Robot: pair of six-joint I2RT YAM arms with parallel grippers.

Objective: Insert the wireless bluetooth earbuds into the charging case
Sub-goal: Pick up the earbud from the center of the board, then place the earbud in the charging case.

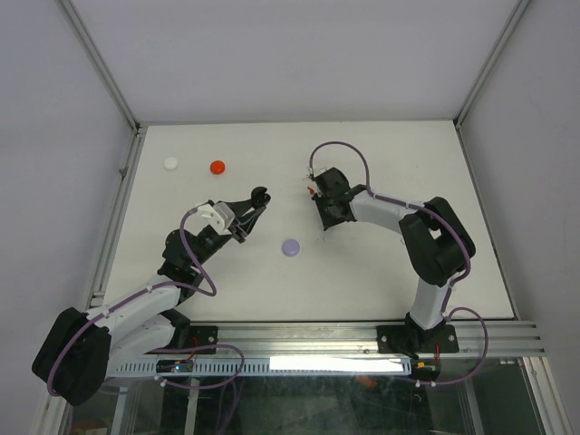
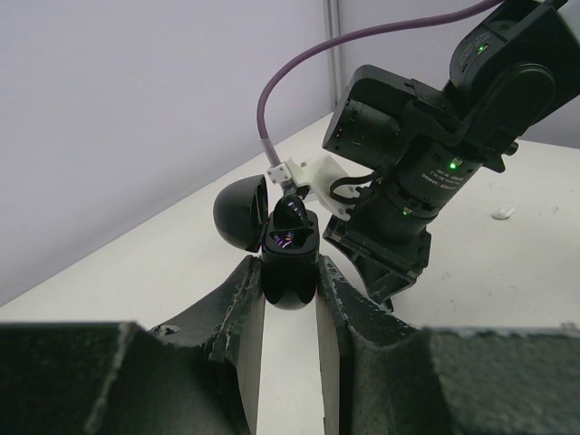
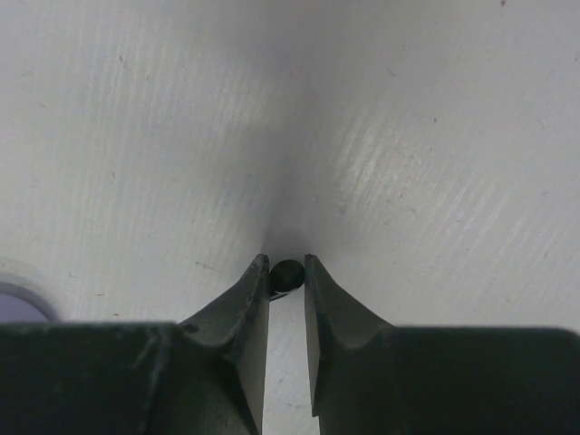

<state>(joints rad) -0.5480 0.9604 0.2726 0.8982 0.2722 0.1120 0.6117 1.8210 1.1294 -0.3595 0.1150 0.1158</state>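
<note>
Right end effector [image 3: 286, 265] is clenched on a black earbud [image 3: 286, 275], pinched at its tips down on the surface [image 3: 408, 136], with a lavender case [image 3: 13, 299] close beside it. Just across from it, the left end effector [image 2: 289, 274] is grasping the open black charging case [image 2: 290, 246], lid [image 2: 242, 213] flipped back, inside too dark to read. To do it well: lift straight, check the bud isn't twisted in the pinch, line the stem with a well, lower slowly and release only once seated. Ignore the red case [image 1: 217, 167] and white case [image 1: 171, 164] far beyond the left end effector.
</note>
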